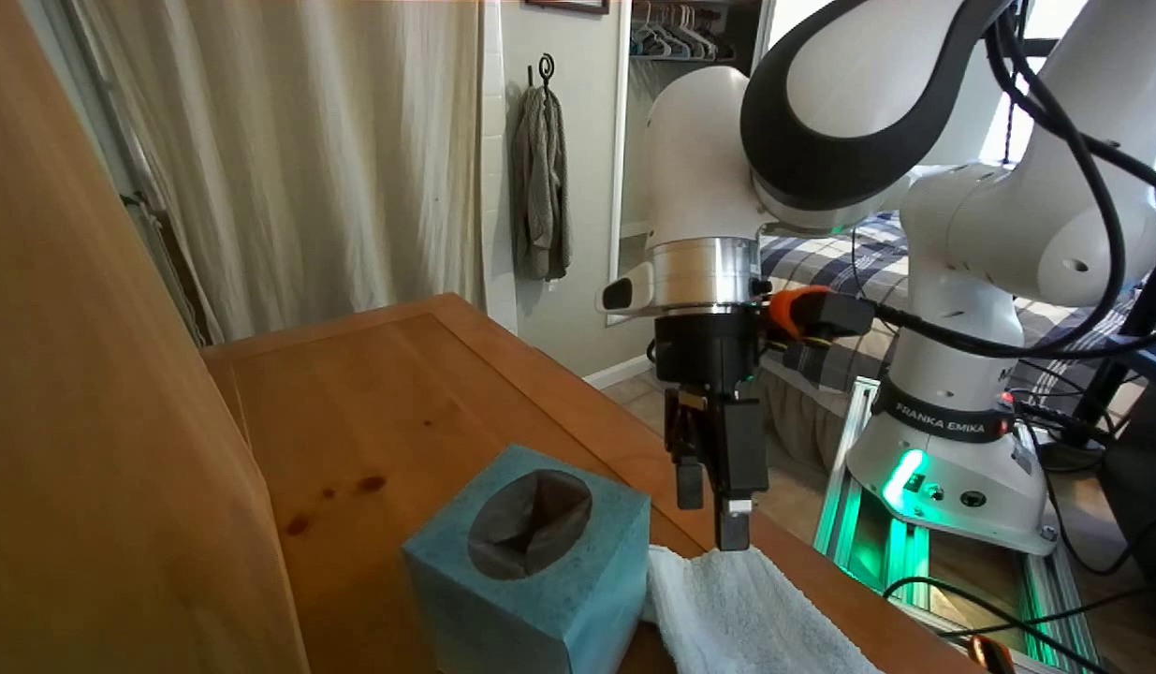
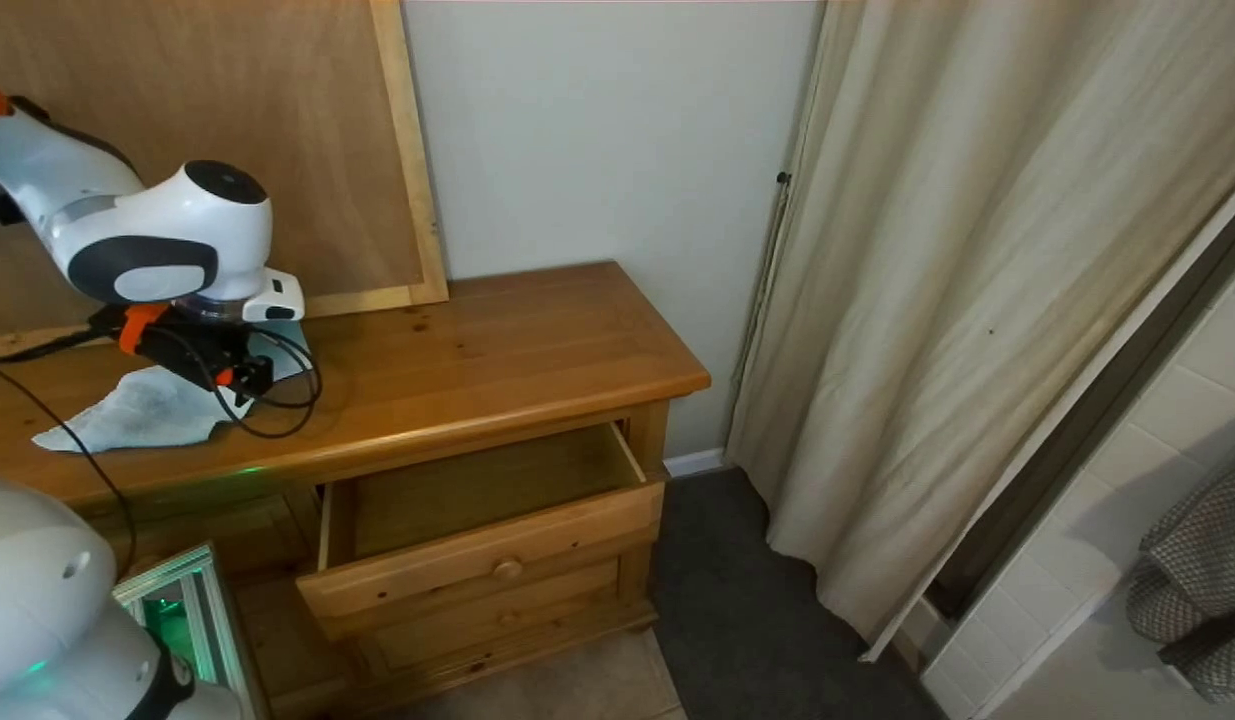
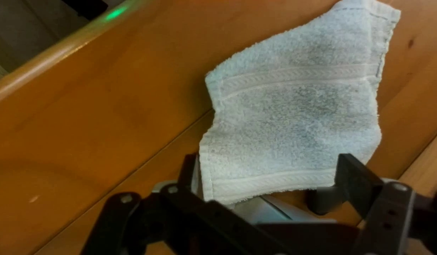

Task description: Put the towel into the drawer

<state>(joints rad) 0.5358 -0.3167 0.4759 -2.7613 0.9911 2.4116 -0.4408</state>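
The pale, almost white towel [image 3: 292, 117] lies spread and slightly rumpled on the wooden dresser top, near its front edge. It also shows in both exterior views, the towel [image 1: 751, 618] beside the box and the towel [image 2: 152, 405] partly behind the arm. My gripper [image 3: 269, 173] is open over the towel's near hem, fingers wide apart, nothing gripped. In an exterior view the gripper [image 1: 711, 510] points down at the towel's far end; whether a fingertip touches the cloth I cannot tell. The drawer [image 2: 447, 568] stands pulled out of the dresser, its visible inside bare.
A teal tissue box [image 1: 489, 613] stands right beside the towel, and part of the box [image 3: 253, 210] shows below the gripper. A large wooden board [image 2: 227, 130] rises behind the dresser top [image 2: 537, 340]. Loose cables [image 2: 307, 385] hang from the wrist. A curtain [image 2: 937, 300] hangs past the dresser's end.
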